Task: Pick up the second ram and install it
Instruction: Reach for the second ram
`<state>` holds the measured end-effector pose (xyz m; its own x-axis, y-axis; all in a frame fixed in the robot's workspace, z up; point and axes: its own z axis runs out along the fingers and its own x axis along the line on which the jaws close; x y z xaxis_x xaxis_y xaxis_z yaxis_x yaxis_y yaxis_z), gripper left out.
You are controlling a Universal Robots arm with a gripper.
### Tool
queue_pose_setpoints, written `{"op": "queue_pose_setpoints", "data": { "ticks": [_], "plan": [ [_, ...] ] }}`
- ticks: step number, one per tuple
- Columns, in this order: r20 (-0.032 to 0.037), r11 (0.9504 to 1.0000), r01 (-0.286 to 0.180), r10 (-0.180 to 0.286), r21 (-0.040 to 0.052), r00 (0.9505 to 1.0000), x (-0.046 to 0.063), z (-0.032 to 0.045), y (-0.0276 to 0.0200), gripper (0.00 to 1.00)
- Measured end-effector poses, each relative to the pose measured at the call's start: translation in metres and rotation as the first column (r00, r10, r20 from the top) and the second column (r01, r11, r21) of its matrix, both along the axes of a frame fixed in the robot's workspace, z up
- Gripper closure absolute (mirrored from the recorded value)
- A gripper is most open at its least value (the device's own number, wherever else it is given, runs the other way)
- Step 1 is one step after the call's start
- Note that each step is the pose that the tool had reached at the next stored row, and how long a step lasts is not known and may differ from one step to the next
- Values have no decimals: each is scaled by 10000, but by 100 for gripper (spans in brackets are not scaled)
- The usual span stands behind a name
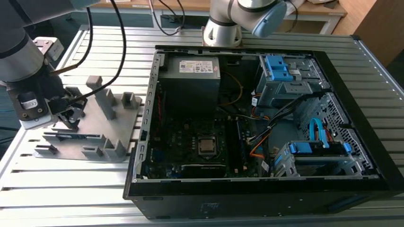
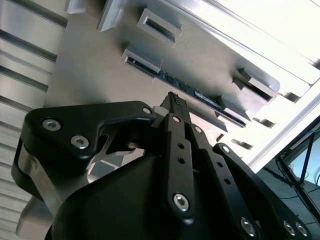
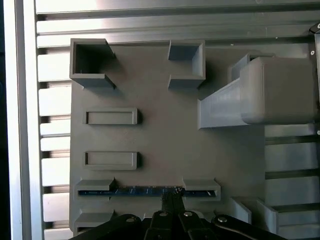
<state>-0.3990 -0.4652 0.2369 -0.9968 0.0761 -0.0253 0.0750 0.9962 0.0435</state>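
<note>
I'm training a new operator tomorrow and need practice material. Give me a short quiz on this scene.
1. True or false: the second ram already sits inside the computer case.
2. The tool hangs nearest: A) that ram, B) the power supply, C) the blue drive cage.
3. Fill in: in the exterior view, the gray holder lies on the case's ____ side.
Key: 1 false; 2 A; 3 left.

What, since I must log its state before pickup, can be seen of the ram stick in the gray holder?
The ram is a slim, dark blue-green board with small components along it. It stands level on its long edge, with both ends seated in slotted blocks of the gray holder, which looks like plastic. The gripper sits at the ram's middle; whether it touches the board cannot be told.
</note>
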Motion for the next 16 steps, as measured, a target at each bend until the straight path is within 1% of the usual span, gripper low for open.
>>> {"op": "queue_pose_setpoints", "data": {
  "ticks": [4, 8, 11, 16],
  "plan": [
    [-1, 10000, 0, 0, -14, 10000, -16, -55, 0, 90],
    [-1, 10000, 1, -1, -17, 10000, -50, -92, 0, 90],
    [0, 10000, 0, 0, -20, 10000, -68, -108, -1, 90],
    [-1, 10000, 1, -1, -22, 10000, -70, -110, 0, 90]
  ]
}}
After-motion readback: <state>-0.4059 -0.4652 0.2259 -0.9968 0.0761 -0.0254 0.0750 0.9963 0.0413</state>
